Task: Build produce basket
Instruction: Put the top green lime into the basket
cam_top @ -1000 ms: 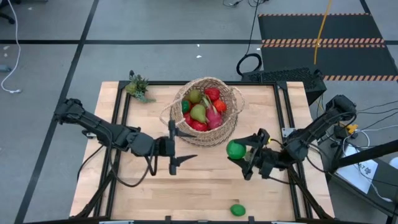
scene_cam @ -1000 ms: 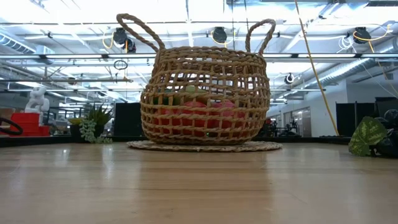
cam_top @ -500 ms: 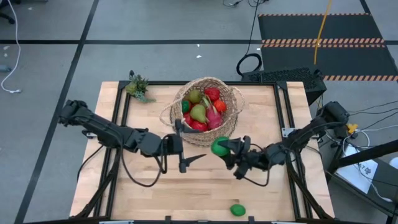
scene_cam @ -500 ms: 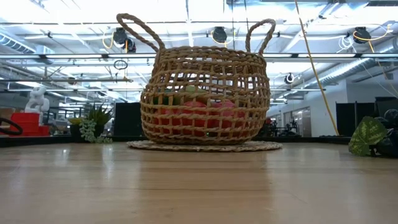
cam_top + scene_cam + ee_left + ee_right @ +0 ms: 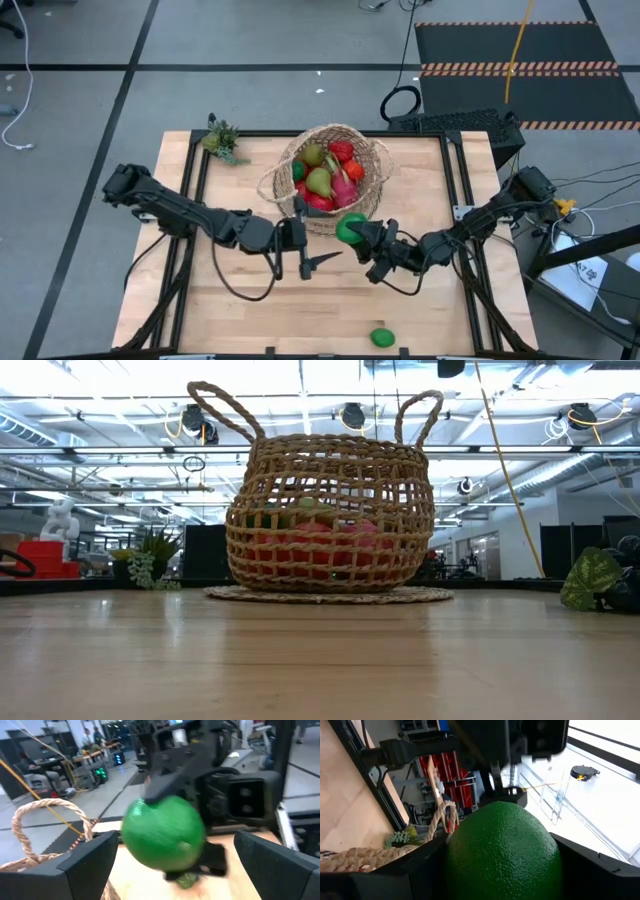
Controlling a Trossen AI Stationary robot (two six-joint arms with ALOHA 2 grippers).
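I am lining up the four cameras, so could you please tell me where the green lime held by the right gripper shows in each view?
High view: lime at the basket near rim.
Low view: not in it.
Left wrist view: lime centre.
Right wrist view: lime fills the foreground.
Shared landmark: the basket.

Round tan woven basket (image 5: 362, 200) upright near the table's far edge, at about mid-width, loop handles up. Heaped inside: red, green and pink produce (image 5: 325, 176), two pears on top. One green lime (image 5: 351, 228) held in the air just at the basket's near rim. Another lime (image 5: 381, 338) lying at the table's near edge.
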